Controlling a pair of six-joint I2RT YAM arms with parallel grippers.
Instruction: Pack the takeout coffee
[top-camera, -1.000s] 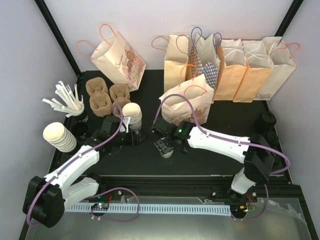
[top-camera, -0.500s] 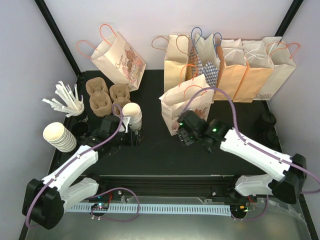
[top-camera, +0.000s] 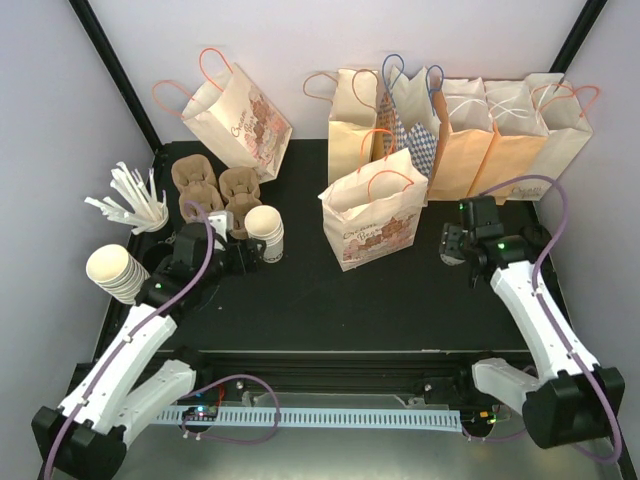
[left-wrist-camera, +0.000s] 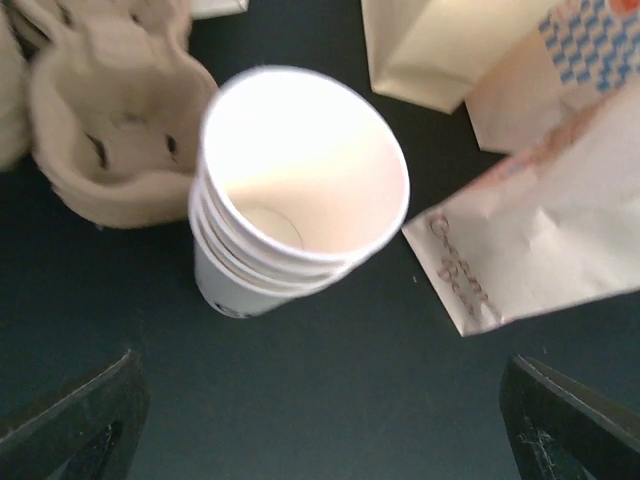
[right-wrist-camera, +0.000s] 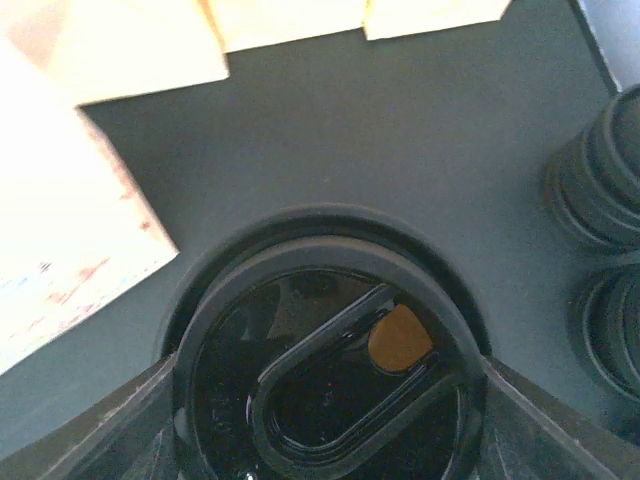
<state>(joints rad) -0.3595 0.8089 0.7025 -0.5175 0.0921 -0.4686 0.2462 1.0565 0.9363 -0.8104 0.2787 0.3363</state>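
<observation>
1. The right gripper (right-wrist-camera: 328, 388) is clamped on the takeout coffee (right-wrist-camera: 300, 330). One finger presses each side of its black lid, and brown liquid shows in the sip hole.
2. The lid faces the wrist camera squarely with the bench (right-wrist-camera: 400, 120) behind it, so I judge the cup's long axis to be upright. I cannot tell whether it rests on the bench or hangs above it.
3. The coffee sits to the right of the front paper bag (top-camera: 375, 215). The bag's open mouth lies to the gripper's left, so the cup likely has to go in from above. The right arm is clearly the nearer one.
4. The left gripper (left-wrist-camera: 322, 400) is spread wide and empty on the bag's left side, facing a stack of lidless cups (left-wrist-camera: 300, 170).
5. Loose black lids (right-wrist-camera: 600, 170) lie beyond the coffee, away from the bag.
6. The bag carries brown cursive lettering starting with a "C". The rest is unreadable.
</observation>
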